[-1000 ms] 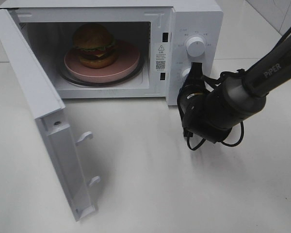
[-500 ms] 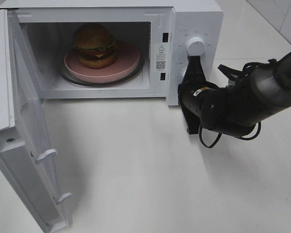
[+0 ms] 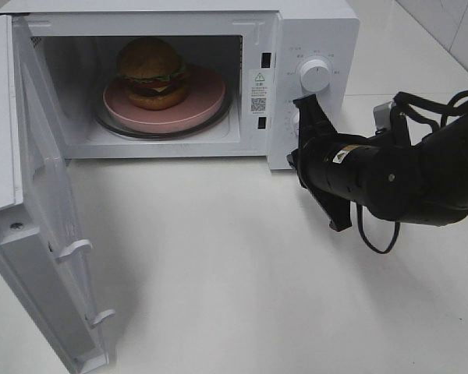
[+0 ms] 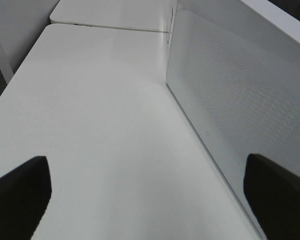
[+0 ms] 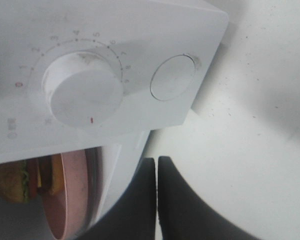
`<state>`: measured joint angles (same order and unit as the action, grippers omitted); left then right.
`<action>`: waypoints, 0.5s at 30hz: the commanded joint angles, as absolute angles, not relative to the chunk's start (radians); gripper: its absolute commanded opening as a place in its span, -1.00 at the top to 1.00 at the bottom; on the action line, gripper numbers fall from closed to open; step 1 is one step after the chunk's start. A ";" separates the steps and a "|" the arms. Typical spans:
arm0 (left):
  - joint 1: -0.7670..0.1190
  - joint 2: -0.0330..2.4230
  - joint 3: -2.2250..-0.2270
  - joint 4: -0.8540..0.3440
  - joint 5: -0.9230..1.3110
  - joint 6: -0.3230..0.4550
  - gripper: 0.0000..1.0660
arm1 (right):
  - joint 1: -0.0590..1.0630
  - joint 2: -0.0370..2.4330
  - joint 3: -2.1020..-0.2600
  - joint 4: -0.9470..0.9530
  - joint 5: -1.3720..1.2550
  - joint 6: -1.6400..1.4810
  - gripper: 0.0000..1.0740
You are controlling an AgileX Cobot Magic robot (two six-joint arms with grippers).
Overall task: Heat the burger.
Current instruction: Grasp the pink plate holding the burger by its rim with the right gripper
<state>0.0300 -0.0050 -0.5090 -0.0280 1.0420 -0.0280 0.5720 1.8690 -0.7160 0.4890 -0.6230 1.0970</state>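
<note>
Inside the boxy white microwave [image 3: 312, 31], the glossy golden-bun burger [image 3: 150, 70] sits on a round pink plate [image 3: 207, 101]. Black right tool [image 3: 306, 103] is pinched together just beside a smooth white dial [image 3: 314, 74]; left tool [image 4: 147, 195] is spread wide apart.

There is one white microwave [image 3: 312, 23] with one open door [image 3: 39, 179]. Inside it are one burger [image 3: 150, 72], one pink plate [image 3: 203, 97] and one glass turntable [image 3: 115, 127]. The panel carries two round knobs, an upper knob [image 3: 314, 75] and a lower knob [image 5: 82, 95], plus one flat round button [image 5: 172, 77]. The door edge bears two latch hooks [image 3: 72, 249], one black robot arm [image 3: 390, 175] shows from above, and each wrist view shows two dark fingers [image 4: 20, 195].
</note>
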 commanded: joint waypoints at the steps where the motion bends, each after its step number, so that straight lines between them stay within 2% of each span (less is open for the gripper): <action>1: 0.034 -0.026 -0.506 -0.029 1.036 -0.026 -0.92 | 0.572 1.828 -0.700 0.471 -0.564 0.989 1.00; 15: 0.034 -0.026 -0.506 -0.029 1.036 -0.026 -0.92 | 0.572 1.673 -0.698 0.471 -0.156 0.197 1.00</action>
